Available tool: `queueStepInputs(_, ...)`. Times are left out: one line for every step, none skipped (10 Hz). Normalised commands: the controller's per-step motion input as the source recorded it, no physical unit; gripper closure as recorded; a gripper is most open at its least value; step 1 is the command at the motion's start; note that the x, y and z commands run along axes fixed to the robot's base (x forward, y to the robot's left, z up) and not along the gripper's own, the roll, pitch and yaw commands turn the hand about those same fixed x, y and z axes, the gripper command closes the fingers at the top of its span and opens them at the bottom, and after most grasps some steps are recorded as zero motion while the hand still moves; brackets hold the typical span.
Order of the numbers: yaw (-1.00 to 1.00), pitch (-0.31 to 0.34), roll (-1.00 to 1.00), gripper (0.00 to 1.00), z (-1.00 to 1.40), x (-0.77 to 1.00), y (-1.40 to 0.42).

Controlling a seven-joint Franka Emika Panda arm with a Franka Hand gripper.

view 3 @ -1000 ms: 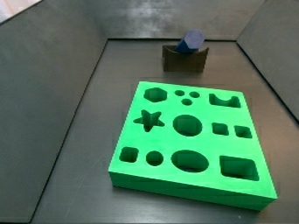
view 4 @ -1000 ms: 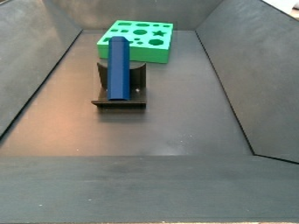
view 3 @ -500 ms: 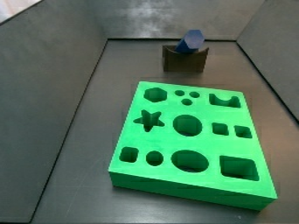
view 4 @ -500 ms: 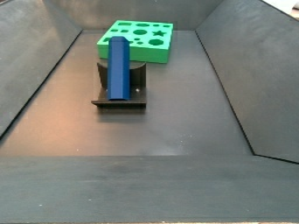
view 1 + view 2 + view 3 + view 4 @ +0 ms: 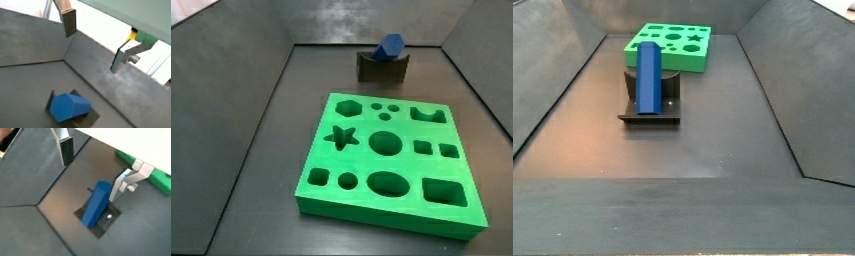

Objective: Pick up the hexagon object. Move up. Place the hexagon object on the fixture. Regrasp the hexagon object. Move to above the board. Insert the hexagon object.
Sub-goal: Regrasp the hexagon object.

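The hexagon object [image 5: 390, 45] is a bright-blue bar that rests tilted in the notch of the dark fixture [image 5: 378, 68], at the far end of the floor behind the green board [image 5: 358, 160]. In a side view the bar [image 5: 649, 78] lies lengthwise over the fixture [image 5: 651, 118], in front of the board [image 5: 694, 61]. My gripper [image 5: 90, 182] is open and empty, well above the bar [image 5: 95, 204] and apart from it. In a wrist view the gripper [image 5: 92, 52] hangs above the bar's hexagonal end [image 5: 69, 106]. The gripper is out of both side views.
Grey sloping walls enclose the dark floor [image 5: 714, 150] on all sides. A strip of the board's edge [image 5: 160, 180] shows beyond the silver finger [image 5: 120, 185] in a wrist view.
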Motion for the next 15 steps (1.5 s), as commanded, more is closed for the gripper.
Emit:
queueStepInputs(0.11, 0.166, 1.00, 0.00, -0.01, 0.11, -0.05)
queueStepInputs(0.15, 0.205, 1.00, 0.00, -0.01, 0.11, -0.05)
queueStepInputs(0.18, 0.209, 0.88, 0.00, -0.01, 0.11, -0.06)
queueStepInputs(0.20, 0.189, 0.70, 0.00, -0.01, 0.12, -0.05)
queueStepInputs(0.22, 0.157, 0.47, 0.00, -0.01, 0.12, -0.06)
queueStepInputs(0.23, 0.131, 0.32, 0.00, -0.01, 0.12, -0.05)
queueStepInputs(0.23, 0.099, 0.23, 0.00, 0.00, 0.11, -0.05)
queueStepInputs(0.23, 0.063, 0.19, 0.00, -0.01, 0.10, -0.05)
queueStepInputs(0.22, 0.034, 0.18, 0.00, -0.02, 0.10, -0.06)
queueStepInputs(0.14, 0.108, 0.17, 0.00, -1.00, 0.04, 0.04)
queueStepInputs(0.12, 0.105, 0.17, 0.00, -1.00, 0.04, 0.04)
queueStepInputs(0.13, 0.063, 0.16, 0.00, -1.00, 0.05, 0.04)
queueStepInputs(0.14, 0.038, 0.13, 0.00, -1.00, 0.06, 0.03)
queueStepInputs(0.14, 0.005, 0.10, 0.00, -1.00, 0.07, 0.03)
queueStepInputs(0.12, -0.014, 0.08, 0.00, -1.00, 0.08, 0.02)
